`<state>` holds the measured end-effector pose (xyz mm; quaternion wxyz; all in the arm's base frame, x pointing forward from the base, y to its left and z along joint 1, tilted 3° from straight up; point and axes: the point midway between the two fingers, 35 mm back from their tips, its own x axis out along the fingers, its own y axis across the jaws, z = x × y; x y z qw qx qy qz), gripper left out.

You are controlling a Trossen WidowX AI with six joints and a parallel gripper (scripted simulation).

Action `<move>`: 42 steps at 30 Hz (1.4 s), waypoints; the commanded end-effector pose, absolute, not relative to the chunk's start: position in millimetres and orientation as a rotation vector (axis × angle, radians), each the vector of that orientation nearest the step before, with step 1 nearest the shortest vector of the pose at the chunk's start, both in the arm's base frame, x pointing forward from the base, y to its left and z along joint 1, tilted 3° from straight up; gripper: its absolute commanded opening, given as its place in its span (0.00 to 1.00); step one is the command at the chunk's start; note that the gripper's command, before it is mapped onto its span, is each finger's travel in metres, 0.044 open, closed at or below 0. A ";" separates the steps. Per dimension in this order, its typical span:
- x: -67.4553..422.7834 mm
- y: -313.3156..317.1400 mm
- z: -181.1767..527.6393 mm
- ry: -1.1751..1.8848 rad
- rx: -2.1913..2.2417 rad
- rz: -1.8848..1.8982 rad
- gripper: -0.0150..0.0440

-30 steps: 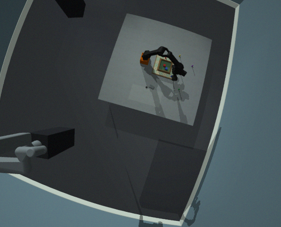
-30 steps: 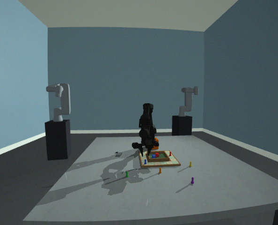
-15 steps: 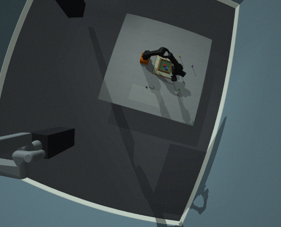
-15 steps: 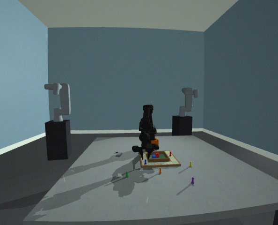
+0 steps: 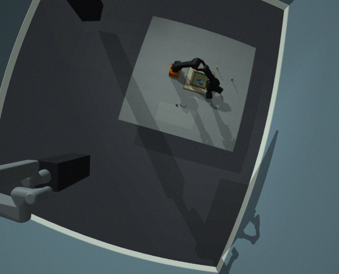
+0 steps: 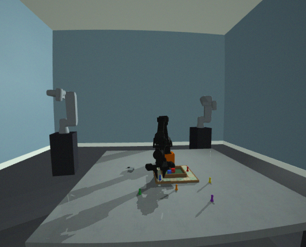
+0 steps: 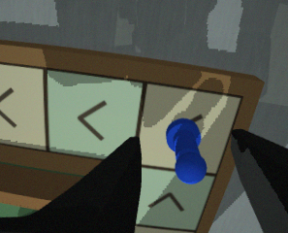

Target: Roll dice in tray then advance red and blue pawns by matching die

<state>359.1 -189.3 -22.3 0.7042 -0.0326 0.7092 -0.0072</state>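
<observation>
The grey table [image 6: 227, 212] carries the game board [image 6: 191, 178], whose square track of arrow-marked tiles surrounds a green tray [image 6: 180, 172]. The black arm [image 6: 162, 138] bends down over the board's near-left corner. In the tray lie 2 dice, the red die [image 6: 173, 170] just beside the blue die [image 6: 169, 171]. The red pawn [image 6: 187, 168] stands on the board's far right side. The gripper [image 7: 185, 155] hangs partly open over the corner tile, its 2 dark fingers on either side of the blue pawn [image 7: 185, 150] with gaps showing, gripping nothing. The blue pawn stands upright on that corner tile. Green, orange, yellow and purple pawns stand off the board.
</observation>
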 end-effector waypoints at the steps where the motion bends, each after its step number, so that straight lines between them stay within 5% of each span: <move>1: 357.3 -189.0 -26.2 1.582 -0.074 -0.012 0.50; 4: 357.3 -189.0 -26.2 1.582 -0.074 -0.012 0.37; 14: 357.3 -189.0 -26.2 1.582 -0.074 -0.012 0.26; 33: 362.4 -174.4 95.5 1.581 -0.073 -0.011 0.25; 42: 370.7 -155.2 91.6 1.580 -0.067 -0.009 0.25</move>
